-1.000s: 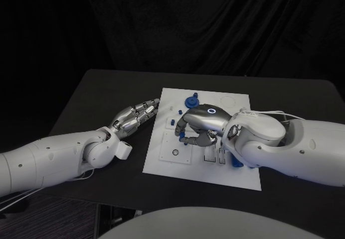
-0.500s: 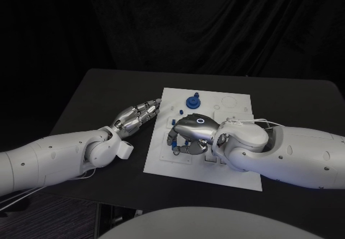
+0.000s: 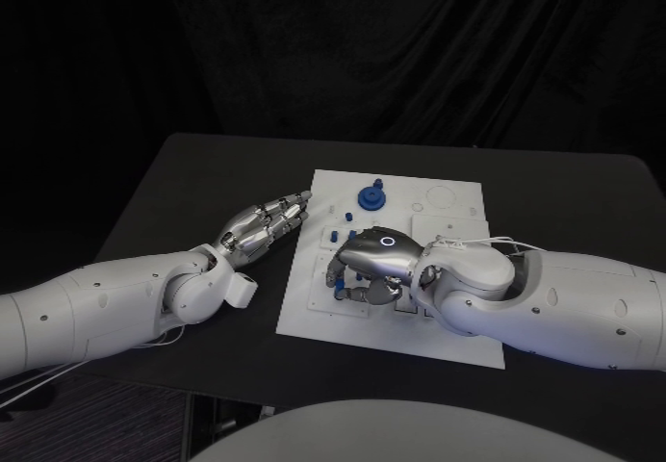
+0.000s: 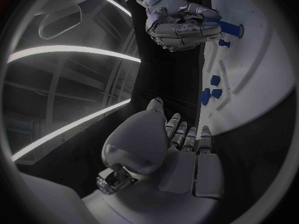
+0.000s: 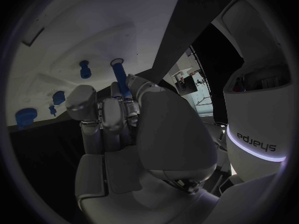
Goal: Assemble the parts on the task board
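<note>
Curled over the near-middle of the white rectangular task board point(image 3: 458, 207), the right silver hand point(image 3: 370, 265) has its fingers closed around a slim blue peg-shaped part point(image 5: 118, 77); the right wrist view shows that part rising from between the fingers point(image 5: 112, 112) with its far end at the board's surface, though whether the tip sits in a hole cannot be told. Just left of this hand, above the black table point(image 3: 194, 183) beside the board's left edge, the left silver hand point(image 3: 264, 224) hovers with its fingers stretched out together and slightly apart, holding nothing, fingertips close to the board's rim. In the left wrist view that hand point(image 4: 181, 144) points along the board's edge, with 3 small blue block-like parts point(image 4: 211, 90) lying on the board just ahead of its fingertips. Beyond the right hand, between it and the far edge of the board, 3 small blue pieces point(image 3: 335, 226) sit near the left side. Farther still stands a round blue knob-like part with a raised stem point(image 3: 371, 195), upright on the board, well apart from both hands. Faint round and square recesses mark the far right part of the board.
</note>
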